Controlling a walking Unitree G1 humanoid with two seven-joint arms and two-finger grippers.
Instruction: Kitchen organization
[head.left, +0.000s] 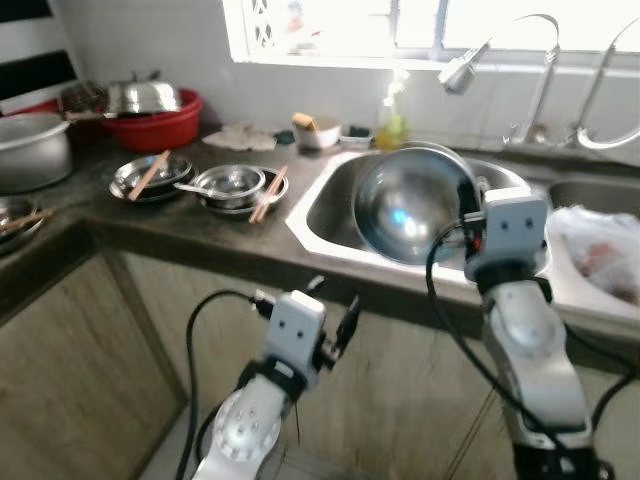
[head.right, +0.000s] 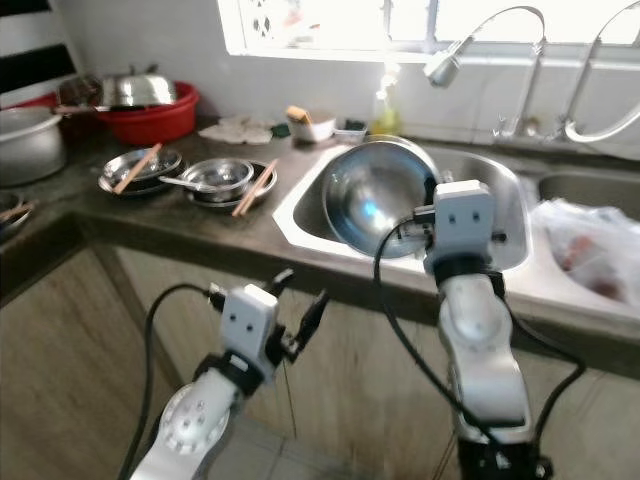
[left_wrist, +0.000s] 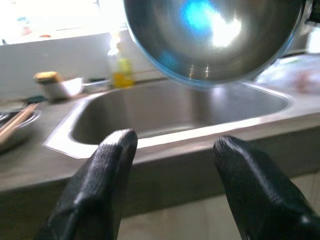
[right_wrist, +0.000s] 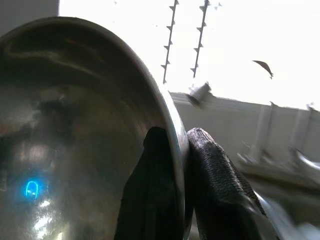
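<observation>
Polished steel bowl (head.left: 412, 205), thin-rimmed, mirror-slick, held tilted above the sink (head.left: 330, 215). Right tool (right_wrist: 181, 165) pinches its rim, one finger inside, one outside. Best to keep the grip firm and lower slowly; smooth metal may slip. Left tool (left_wrist: 172, 165) spread, empty, below the dark desk (head.left: 190, 235) edge.

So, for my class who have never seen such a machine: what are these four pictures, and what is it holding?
A walking robot with two silver arms stands at a kitchen counter. Two pictures come from cameras in its head, looking down; the other two come from a camera on each wrist. The right claw pinches the rim of a steel bowl, held tilted over the sink. The left claw is open and empty, low before the counter. On the counter lie steel dishes with chopsticks, and a red basin.
</observation>
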